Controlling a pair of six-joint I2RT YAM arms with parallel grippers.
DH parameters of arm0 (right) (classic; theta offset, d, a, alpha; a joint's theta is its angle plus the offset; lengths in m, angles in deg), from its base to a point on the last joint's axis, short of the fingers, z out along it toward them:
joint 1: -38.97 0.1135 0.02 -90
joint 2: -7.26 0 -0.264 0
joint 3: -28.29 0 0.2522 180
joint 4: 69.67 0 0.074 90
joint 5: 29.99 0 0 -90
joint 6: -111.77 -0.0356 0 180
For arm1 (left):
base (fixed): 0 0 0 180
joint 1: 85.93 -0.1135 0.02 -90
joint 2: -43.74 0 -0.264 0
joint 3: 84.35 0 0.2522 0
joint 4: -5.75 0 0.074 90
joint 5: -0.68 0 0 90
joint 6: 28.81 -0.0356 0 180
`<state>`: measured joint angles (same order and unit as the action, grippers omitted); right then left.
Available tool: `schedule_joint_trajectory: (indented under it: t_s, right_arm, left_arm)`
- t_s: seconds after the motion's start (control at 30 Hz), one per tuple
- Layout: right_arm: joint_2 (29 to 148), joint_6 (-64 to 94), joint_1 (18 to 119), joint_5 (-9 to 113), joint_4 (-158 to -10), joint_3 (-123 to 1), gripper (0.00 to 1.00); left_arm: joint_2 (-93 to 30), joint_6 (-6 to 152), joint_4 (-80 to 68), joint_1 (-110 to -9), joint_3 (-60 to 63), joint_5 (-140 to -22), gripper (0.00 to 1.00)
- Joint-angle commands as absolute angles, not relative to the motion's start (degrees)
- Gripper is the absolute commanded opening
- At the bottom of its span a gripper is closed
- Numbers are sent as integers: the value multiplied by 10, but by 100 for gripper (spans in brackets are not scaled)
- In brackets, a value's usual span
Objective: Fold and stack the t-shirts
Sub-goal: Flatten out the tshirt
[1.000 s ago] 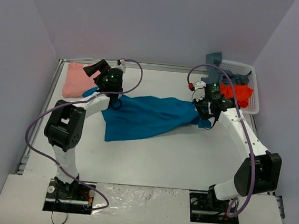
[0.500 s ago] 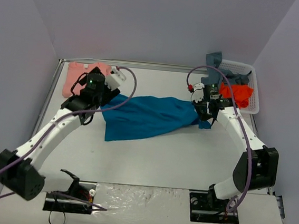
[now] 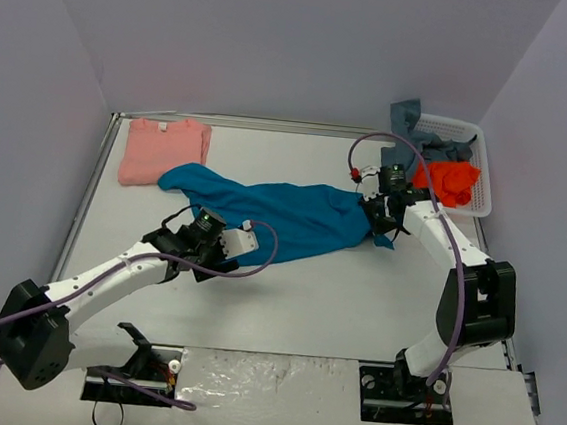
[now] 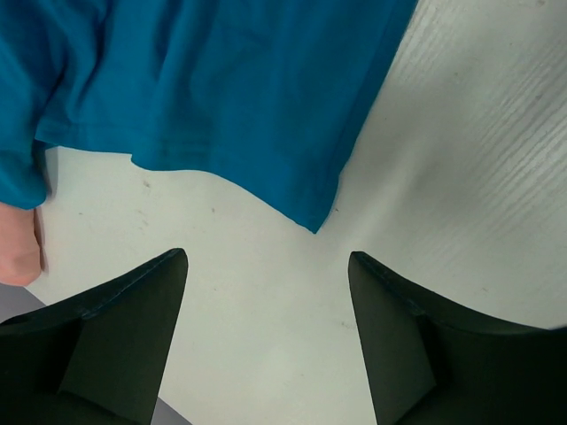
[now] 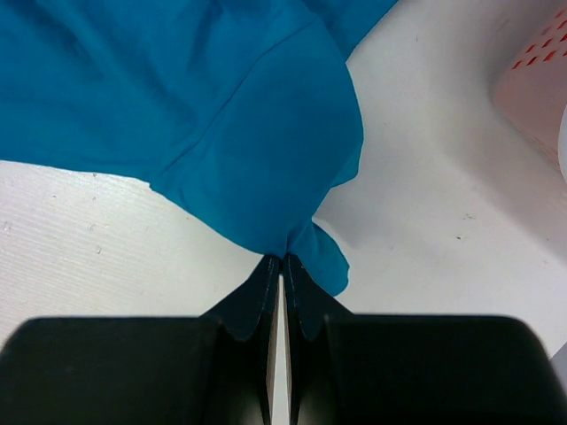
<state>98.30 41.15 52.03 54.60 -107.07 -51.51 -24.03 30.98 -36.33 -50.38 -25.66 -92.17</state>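
Note:
A teal-blue t-shirt [image 3: 293, 218] lies stretched across the middle of the table. My right gripper [image 3: 381, 220] is shut on its right end; in the right wrist view the closed fingertips [image 5: 282, 259] pinch a bunched fold of the teal cloth [image 5: 221, 115]. My left gripper [image 3: 202, 247] is open and empty, low over the shirt's near-left corner. In the left wrist view that corner [image 4: 312, 221] lies just ahead of the spread gripper [image 4: 266, 292]. A folded salmon-pink shirt [image 3: 162, 151] lies at the far left. An orange shirt [image 3: 449, 178] and a grey-blue one [image 3: 411, 119] are in the basket.
The white lattice basket [image 3: 482, 156] stands at the far right edge; its wall shows in the right wrist view [image 5: 542, 84]. The pink shirt's edge shows at the left of the left wrist view [image 4: 18, 248]. Metal rails edge the table's left and far sides.
My left gripper has left the shirt's far-left end, which now lies on the table, and swung down to the near-left corner. My right gripper still holds the right end, slightly lower.

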Motion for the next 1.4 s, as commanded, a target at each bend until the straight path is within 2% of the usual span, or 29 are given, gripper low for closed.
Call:
schedule_joint_trajectory:
  t_s: [0.0, 0.23, 0.3, 0.4, 0.5, 0.53, 0.77, 0.87, 0.97, 1.17, 1.37]
  right_arm:
    - [988, 405, 516, 542, -1068, -510, 0]
    - [992, 405, 516, 545, -1064, -503, 0]
    - [995, 406, 516, 546, -1062, -500, 0]
    - [1008, 406, 517, 549, -1059, -499, 0]
    - [1016, 406, 518, 553, -1059, -500, 0]
    - [1017, 406, 518, 553, -1060, -500, 0]
    - [1021, 406, 518, 553, -1059, -496, 0]
    - [1025, 406, 519, 554, -1058, -495, 0]
    - [1031, 407, 520, 557, -1058, -492, 0]
    - [1046, 409, 522, 560, -1057, -489, 0]
    - [1058, 409, 527, 564, -1058, -490, 0]
  left_arm:
    - [-256, 309, -313, -504, -257, -935, 72]
    - [-303, 330, -239, -518, -265, -960, 70]
    - [-311, 367, -225, -563, -233, -950, 70]
    - [-347, 435, -252, -649, -135, -912, 61]
    - [-384, 469, -273, -694, -45, -871, 55]
    - [-394, 476, -273, -713, -28, -871, 41]
    - [-534, 523, -331, -797, 160, -848, 3]
    - [-641, 549, -354, -842, 242, -808, 2]
    - [-694, 567, -346, -870, 283, -812, 2]
    - [-745, 585, -309, -901, 314, -841, 2]
    - [-785, 605, -310, -909, 337, -819, 2]
